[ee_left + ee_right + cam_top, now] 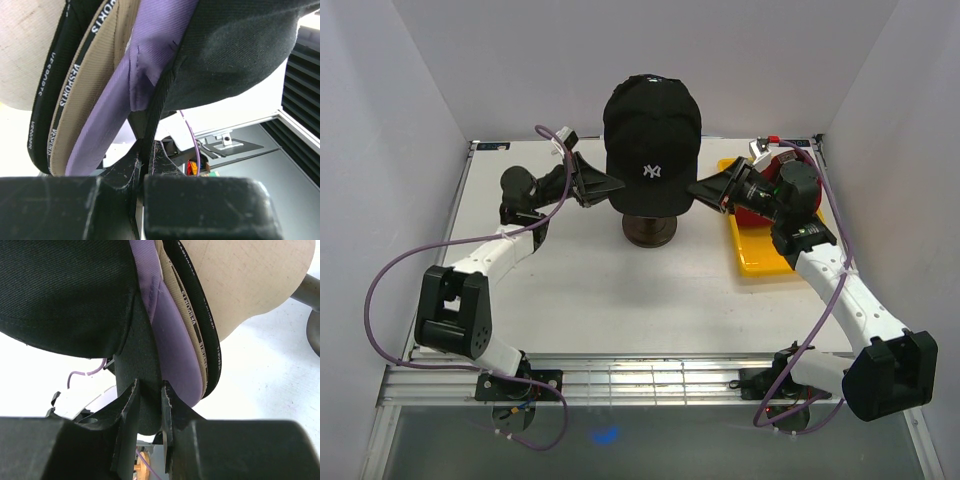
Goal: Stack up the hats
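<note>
My left gripper [604, 186] and right gripper [704, 190] pinch opposite side rims of black fabric NY baseball cap [650, 120], far-centre of counter [580, 290]; brim toward near edge; lavender fabric cap [120, 85] nested beneath.

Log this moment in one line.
NY cap: atop stack | left gripper: shut on NY cap | right gripper: shut on NY cap | under: lavender cap, tan cap, black cap | red cap: on tray

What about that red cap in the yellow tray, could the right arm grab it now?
Probably not yet: the right gripper is shut on the black NY cap, so it must let go first. After that, likely yes: the red cap lies in the yellow tray right by that wrist.
</note>
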`<state>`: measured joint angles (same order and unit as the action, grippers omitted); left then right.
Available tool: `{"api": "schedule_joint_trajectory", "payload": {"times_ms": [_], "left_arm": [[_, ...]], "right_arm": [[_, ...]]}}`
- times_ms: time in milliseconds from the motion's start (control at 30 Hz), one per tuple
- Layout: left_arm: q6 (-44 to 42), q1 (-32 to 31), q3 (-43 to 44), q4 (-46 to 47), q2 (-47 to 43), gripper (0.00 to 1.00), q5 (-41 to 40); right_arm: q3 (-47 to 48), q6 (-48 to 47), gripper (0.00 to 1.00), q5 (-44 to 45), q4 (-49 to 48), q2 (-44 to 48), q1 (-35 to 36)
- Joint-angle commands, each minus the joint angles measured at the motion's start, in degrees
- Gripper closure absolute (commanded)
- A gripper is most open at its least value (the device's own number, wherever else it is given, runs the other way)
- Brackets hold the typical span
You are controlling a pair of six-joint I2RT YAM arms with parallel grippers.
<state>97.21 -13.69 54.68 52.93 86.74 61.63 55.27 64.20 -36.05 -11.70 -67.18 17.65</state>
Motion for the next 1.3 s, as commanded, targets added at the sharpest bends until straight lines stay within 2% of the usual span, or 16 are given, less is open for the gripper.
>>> {"api": "schedule_joint_trajectory", "payload": {"times_ms": [0,267,500,667,1067,1267], "left_arm": [[-3.2,-1.1,-2.6,-11.6,0.7,1.0,2.3],[-8.9,-1.0,-1.2,-18.3,-0.5,1.0,2.4],[-12.8,-0.6,-0.9,-22.0,-1.7,0.86,2.7],[-16.2,0.0,-0.1,-25.8,-2.5,0.81,3.1],[-21.5,2.3,1.7,-31.0,-5.1,0.6,4.2],[-25.5,2.9,4.6,-36.0,-5.8,0.57,4.5]], "right_arm": [[-0.9,-3.9,0.92,2.1,7.7,-2.1,0.7],[1.1,-5.3,0.92,2.7,9.3,-2.4,0.7],[2.9,-6.2,0.92,3.5,11.0,-3.0,0.7],[3.3,-6.3,0.92,3.7,11.4,-3.4,0.7],[3.2,-6.5,0.92,4.5,11.6,-3.7,0.3],[3.0,-6.6,0.92,4.7,11.6,-3.6,-0.3]]}}
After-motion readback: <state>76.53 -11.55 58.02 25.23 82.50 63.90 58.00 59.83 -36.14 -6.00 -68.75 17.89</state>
